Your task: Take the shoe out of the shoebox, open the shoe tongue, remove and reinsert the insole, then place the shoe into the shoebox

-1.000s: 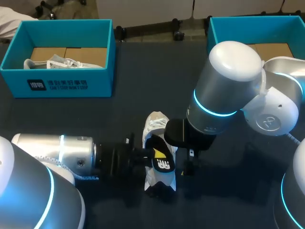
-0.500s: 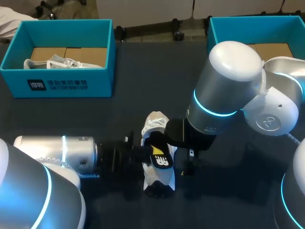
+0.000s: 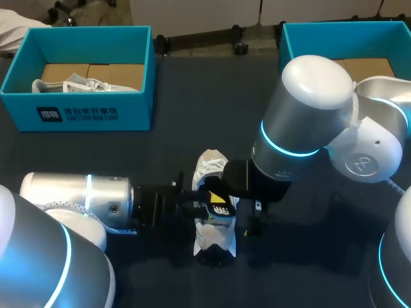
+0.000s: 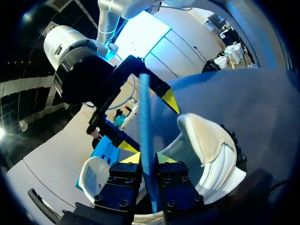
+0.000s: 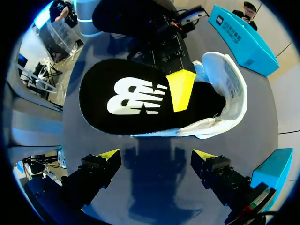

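Charcoal tabletop [image 3: 167, 147] under the white shoe [image 3: 210, 165], stretching well past it on every side. Low beside the shoe, left arm [image 3: 70, 199] entering from the left; over the shoe's opposite flank, bulky right arm [image 3: 308, 109]. Well apart from the shoe, past its far end on the left arm's side, first teal shoebox [image 3: 90, 109] with a second pale shoe [image 3: 83, 83] inside. Well apart past the same end on the right arm's side, second teal shoebox [image 3: 308, 29]. Out of both boxes, shoe resting on the table between the two arms. Over the shoe's opening, black insole [image 5: 122, 98] with a white logo, held on edge, broad face turned toward the right gripper [image 5: 157, 154]. Just above the shoe, left gripper [image 4: 145, 161] clenched on the insole, a yellow tip pressing each face. Just beside the shoe, right gripper with fingers spread wide, grasping nothing.
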Tool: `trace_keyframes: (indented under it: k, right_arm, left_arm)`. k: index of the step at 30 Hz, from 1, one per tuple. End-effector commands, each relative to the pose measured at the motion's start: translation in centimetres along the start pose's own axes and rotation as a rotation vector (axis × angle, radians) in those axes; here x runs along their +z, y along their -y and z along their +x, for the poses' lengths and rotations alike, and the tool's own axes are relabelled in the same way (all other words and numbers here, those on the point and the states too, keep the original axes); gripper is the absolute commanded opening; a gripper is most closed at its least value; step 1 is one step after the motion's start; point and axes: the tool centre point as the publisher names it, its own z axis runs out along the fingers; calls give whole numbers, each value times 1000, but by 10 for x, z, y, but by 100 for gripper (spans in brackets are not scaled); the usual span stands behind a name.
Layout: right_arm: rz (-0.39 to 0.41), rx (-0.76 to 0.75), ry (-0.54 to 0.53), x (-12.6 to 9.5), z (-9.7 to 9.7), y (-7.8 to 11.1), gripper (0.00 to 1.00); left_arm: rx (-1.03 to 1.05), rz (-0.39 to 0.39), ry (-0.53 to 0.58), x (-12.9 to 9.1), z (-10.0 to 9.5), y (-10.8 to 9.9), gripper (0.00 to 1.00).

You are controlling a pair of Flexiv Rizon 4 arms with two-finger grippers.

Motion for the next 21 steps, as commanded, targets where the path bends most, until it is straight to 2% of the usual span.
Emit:
trace_keyframes:
  k: [1, 5, 9, 10, 11, 12, 21]
  right_arm:
    - [0, 0, 2, 2, 1, 0, 100]
    - [0, 0, 2, 2, 1, 0, 100]
    - [0, 0, 2, 2, 1, 0, 100]
    - [0, 0, 2, 2, 1, 0, 100]
    - [0, 0, 2, 2, 1, 0, 100]
    - [0, 0, 2, 2, 1, 0, 100]
    - [0, 0, 2, 2, 1, 0, 100]
  left_arm:
    - [-8, -2, -16, -10, -1, 12, 23]
    - [-15, 8, -35, -9, 1, 20, 24]
    - [-22, 24, -53, -6, 4, 24, 18]
    - [-18, 25, -54, -6, 5, 24, 15]
    - [-16, 29, -57, -5, 6, 25, 4]
    - [-9, 32, -58, -5, 7, 25, 0]
    - [64, 13, -41, 1, 13, 4, 0]
